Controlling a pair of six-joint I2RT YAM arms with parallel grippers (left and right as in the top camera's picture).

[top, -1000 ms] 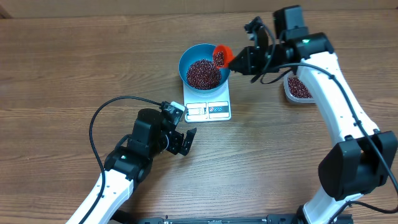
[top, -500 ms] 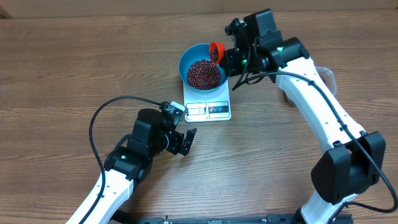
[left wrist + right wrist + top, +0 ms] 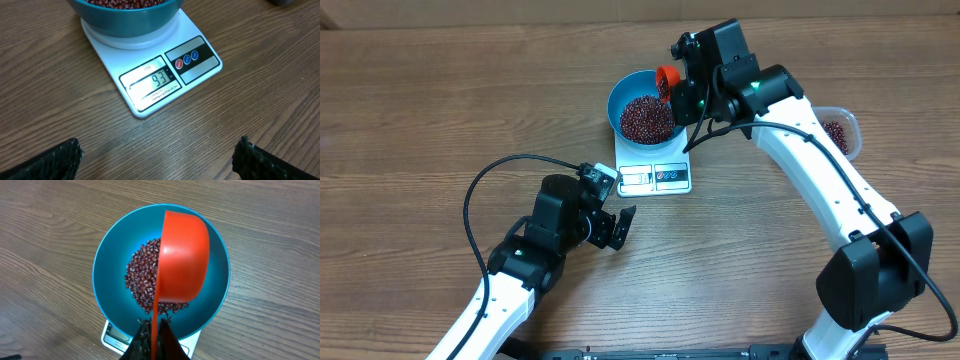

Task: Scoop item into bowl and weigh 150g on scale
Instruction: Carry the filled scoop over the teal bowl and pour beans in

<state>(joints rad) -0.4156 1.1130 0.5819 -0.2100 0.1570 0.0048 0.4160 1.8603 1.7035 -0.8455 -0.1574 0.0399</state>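
table [image 3: 420,100]: you see a brown wood-grain top that fills most of every view; only a pale strip shows beyond its far edge.
right gripper [image 3: 154,336]: closed on the handle of the orange scoop [image 3: 182,262], above the bowl [image 3: 107,275].
left gripper [image 3: 157,160]: jaws wide apart with nothing between them, low over the table just in front of the scale [image 3: 150,80].
scale: flat, white, near the table's middle; its display reads about 93.
bowl: round, deep, bright blue, standing on the scale.
tub [image 3: 840,130]: clear, right of the bowl, well apart, some beans inside.
scoop: rounded back up, over the bowl's right half.
beans [image 3: 645,118]: small, oval, dark red-brown, heaped in the bowl.
change: a second ago the scoop was at the bowl's right rim with beans in it; now it is tipped over the bowl. The left gripper has not moved.
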